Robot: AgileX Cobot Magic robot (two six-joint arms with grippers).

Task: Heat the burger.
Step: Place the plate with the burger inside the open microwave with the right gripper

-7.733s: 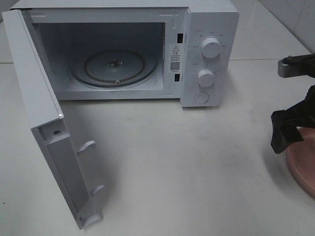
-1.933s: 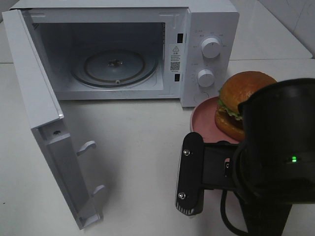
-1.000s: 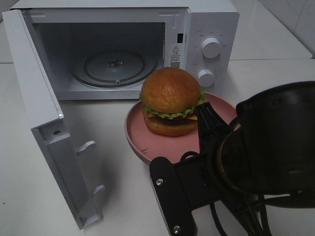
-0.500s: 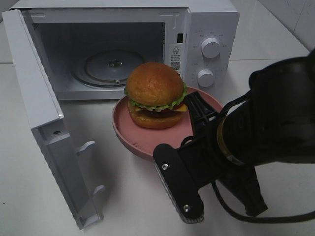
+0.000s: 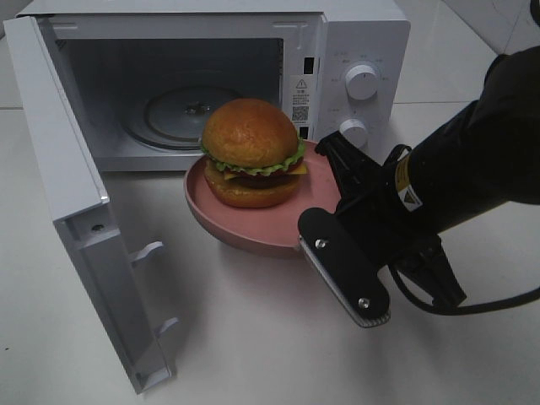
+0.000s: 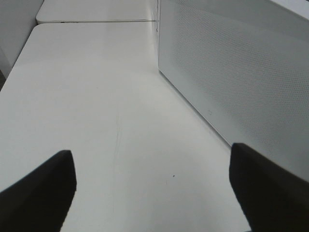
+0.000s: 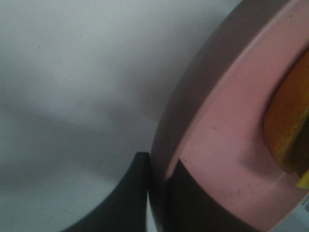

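White tabletop (image 5: 253, 337) fills your high view; the burger (image 5: 251, 143) sits on a pink plate (image 5: 245, 232) before the open microwave (image 5: 363, 34), your right claw (image 5: 325, 152) clamped on the rim at 3 o'clock. Left wrist: your left claw (image 6: 152, 188) gapes above the tabletop. Right wrist: fingers (image 7: 130, 198) pinch that rim.

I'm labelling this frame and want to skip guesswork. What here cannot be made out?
Exterior high: print around the dials, too small to read.
Exterior high: part of the turntable, hidden by the burger.
Exterior high: plate rim at the right claw, covered by the arm.
Right wrist: most of the burger, cut off by the edge, blurred.
Left claw: outside the exterior high view.
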